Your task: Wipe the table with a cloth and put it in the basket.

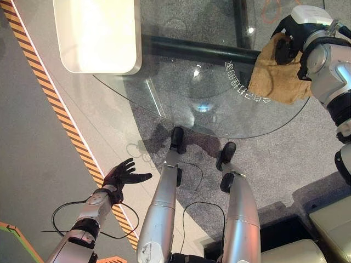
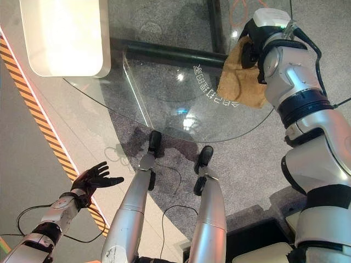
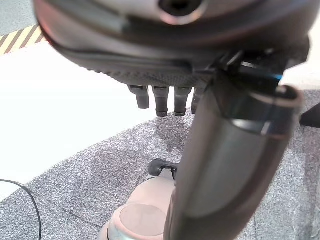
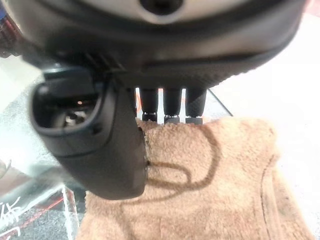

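One tan cloth (image 1: 277, 74) lies on the round glass counter (image 1: 181, 82), at the counter's right edge, partly spread and rumpled. Its long axis runs from the far side of the counter toward the near rim, and its near end lies just short of that rim.

The right hand (image 1: 285, 46) sits on the far end of the cloth, so most of the fabric stretches away from the hand toward the near edge of the counter. In the right wrist view the cloth (image 4: 210, 180) spreads out beneath the hand (image 4: 100, 145), its fingertips (image 4: 172, 112) dipping down onto the fabric at the fold and the thumb lying over the cloth beside them. Whether the fingers grip the fabric or merely press on it I cannot tell.

The left hand (image 1: 125, 175) hangs well apart from the counter, low over the floor near a striped orange-and-black line (image 1: 60, 115), fingers spread and relaxed, holding nothing.

A single white rounded slab (image 1: 98, 35) lies at the far left of the counter, well away from the cloth.
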Robot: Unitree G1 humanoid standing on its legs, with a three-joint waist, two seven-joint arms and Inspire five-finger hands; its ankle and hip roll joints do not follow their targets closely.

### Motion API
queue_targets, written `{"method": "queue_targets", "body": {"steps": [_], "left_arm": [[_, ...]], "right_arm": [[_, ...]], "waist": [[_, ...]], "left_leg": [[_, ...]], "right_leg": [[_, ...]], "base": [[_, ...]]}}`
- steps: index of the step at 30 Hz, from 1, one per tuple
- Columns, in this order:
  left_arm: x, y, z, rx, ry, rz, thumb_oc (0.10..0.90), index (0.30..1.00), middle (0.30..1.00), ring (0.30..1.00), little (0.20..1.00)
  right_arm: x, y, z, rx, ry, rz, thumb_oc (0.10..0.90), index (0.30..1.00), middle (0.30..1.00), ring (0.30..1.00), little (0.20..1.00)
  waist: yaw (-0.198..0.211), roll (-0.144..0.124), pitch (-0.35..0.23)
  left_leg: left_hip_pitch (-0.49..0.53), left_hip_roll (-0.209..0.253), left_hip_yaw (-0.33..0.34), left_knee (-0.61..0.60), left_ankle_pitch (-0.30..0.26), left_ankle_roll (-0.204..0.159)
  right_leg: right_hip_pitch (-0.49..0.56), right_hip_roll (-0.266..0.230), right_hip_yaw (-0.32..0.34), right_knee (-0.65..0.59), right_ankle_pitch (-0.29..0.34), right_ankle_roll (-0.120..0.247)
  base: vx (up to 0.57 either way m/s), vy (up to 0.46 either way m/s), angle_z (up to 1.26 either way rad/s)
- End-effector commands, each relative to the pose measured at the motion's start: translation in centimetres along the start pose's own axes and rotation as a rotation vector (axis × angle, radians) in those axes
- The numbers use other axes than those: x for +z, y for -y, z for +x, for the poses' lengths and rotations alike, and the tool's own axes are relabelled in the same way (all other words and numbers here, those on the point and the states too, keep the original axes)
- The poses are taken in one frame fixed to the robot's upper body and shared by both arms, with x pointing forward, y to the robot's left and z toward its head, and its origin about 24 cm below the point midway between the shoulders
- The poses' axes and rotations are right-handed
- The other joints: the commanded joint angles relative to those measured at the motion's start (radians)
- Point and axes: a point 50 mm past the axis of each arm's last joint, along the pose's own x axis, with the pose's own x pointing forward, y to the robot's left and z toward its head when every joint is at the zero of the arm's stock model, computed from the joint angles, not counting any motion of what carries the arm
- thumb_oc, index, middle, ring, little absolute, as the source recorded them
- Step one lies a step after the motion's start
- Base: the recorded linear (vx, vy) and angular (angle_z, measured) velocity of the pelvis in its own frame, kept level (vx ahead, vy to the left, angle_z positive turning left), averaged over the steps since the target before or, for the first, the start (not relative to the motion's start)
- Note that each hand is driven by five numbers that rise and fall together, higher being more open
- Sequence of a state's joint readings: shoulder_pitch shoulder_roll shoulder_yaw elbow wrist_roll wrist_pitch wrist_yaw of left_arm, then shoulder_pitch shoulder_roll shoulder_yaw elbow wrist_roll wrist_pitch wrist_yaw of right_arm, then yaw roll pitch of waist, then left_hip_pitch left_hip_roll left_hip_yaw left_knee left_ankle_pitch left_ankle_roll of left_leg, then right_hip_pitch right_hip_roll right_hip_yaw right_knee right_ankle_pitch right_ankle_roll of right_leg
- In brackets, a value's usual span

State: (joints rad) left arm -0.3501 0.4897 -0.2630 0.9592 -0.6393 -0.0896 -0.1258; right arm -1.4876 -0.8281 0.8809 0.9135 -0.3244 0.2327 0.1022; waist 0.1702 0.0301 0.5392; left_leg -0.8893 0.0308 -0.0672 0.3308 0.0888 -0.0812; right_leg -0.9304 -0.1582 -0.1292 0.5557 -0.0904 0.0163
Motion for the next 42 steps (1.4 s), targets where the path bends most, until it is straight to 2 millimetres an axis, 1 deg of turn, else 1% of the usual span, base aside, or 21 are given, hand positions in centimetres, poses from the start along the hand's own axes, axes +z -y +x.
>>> {"method": "queue_targets", "body": {"steps": [1,13,24,33,38,42], "left_arm": [[-2.6,-1.9,-1.5,0.035,-0.089,0.032,0.800,0.900,0.900,0.900,0.900],[-2.5,-1.9,-1.4,0.027,-0.087,0.033,0.800,0.900,0.900,0.900,0.900],[-2.4,-1.9,-1.4,0.025,-0.087,0.032,0.800,0.900,0.900,0.900,0.900],[-2.4,-1.8,-1.4,0.023,-0.084,0.034,0.800,0.900,0.900,0.900,0.900],[-2.3,-1.8,-1.3,0.022,-0.083,0.034,0.800,0.900,0.900,0.900,0.900],[-2.2,-1.6,-1.2,0.022,-0.079,0.029,0.800,0.900,0.900,0.900,0.900]], "right_arm": [[-0.5,2.2,-0.4,-0.057,0.014,-0.084,0.100,0.300,0.300,0.300,0.200],[0.0,2.0,-0.4,-0.048,0.036,-0.110,0.100,0.300,0.300,0.300,0.200],[-0.2,1.8,-0.3,-0.044,0.036,-0.112,0.100,0.300,0.300,0.300,0.200],[0.1,1.9,-0.4,-0.050,0.046,-0.110,0.100,0.300,0.300,0.300,0.200],[0.6,2.1,-0.4,-0.069,0.074,-0.075,0.100,0.300,0.300,0.300,0.200],[1.6,2.0,-0.4,-0.070,0.112,-0.082,0.100,0.300,0.300,0.300,0.200]], "waist": [[-0.008,0.025,-0.019],[-0.008,0.025,-0.019],[-0.007,0.028,-0.019],[-0.007,0.026,-0.019],[-0.007,0.027,-0.019],[-0.006,0.027,-0.019]], "left_leg": [[0.020,0.023,-0.015,0.041,-0.054,0.029],[0.018,0.024,-0.015,0.042,-0.054,0.030],[0.022,0.023,-0.013,0.038,-0.052,0.030],[0.025,0.023,-0.012,0.032,-0.051,0.030],[0.027,0.022,-0.013,0.033,-0.052,0.030],[0.028,0.022,-0.013,0.030,-0.050,0.030]], "right_leg": [[0.056,-0.044,-0.051,-0.095,0.062,0.038],[0.055,-0.043,-0.052,-0.095,0.062,0.038],[0.058,-0.044,-0.052,-0.100,0.065,0.039],[0.061,-0.044,-0.054,-0.105,0.067,0.039],[0.062,-0.044,-0.054,-0.106,0.068,0.040],[0.063,-0.045,-0.055,-0.109,0.069,0.041]], "base": [[0.00,0.000,0.00],[0.00,0.000,0.00],[0.00,0.000,0.00],[0.00,0.000,0.00],[0.00,0.000,0.00],[0.00,0.000,0.00]]}}
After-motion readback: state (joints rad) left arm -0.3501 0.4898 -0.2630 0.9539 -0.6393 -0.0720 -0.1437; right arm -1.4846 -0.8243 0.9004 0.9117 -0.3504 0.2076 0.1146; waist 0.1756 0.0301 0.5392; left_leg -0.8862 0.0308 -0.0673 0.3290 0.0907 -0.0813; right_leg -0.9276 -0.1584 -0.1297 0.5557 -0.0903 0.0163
